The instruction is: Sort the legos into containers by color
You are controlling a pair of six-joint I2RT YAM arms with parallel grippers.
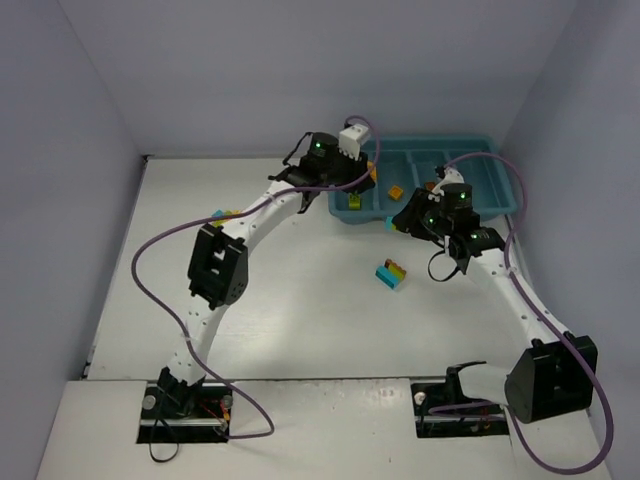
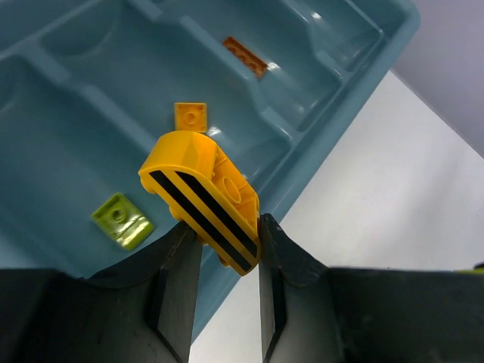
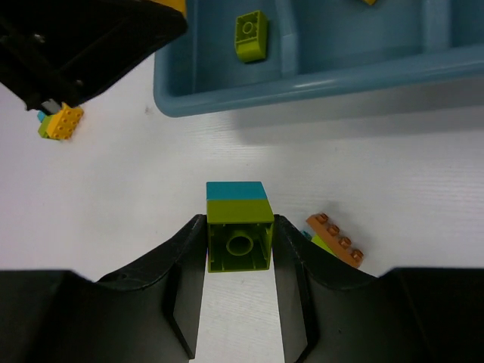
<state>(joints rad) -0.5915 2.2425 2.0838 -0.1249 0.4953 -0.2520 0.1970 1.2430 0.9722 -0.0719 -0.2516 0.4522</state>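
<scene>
Left claw (image 2: 225, 233) clamps a yellow curved brick (image 2: 200, 189) with black stripes, lower centre, over the teal tray (image 2: 45, 174); right claw (image 3: 239, 227) pinches a green-and-cyan brick stack (image 3: 239, 212), lower centre, above the white table (image 3: 378, 174)

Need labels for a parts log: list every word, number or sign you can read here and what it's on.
None can be read. The yellow brick in the left gripper bears only two black stripes; the green-and-cyan brick in the right gripper and the tray show no print.
</scene>
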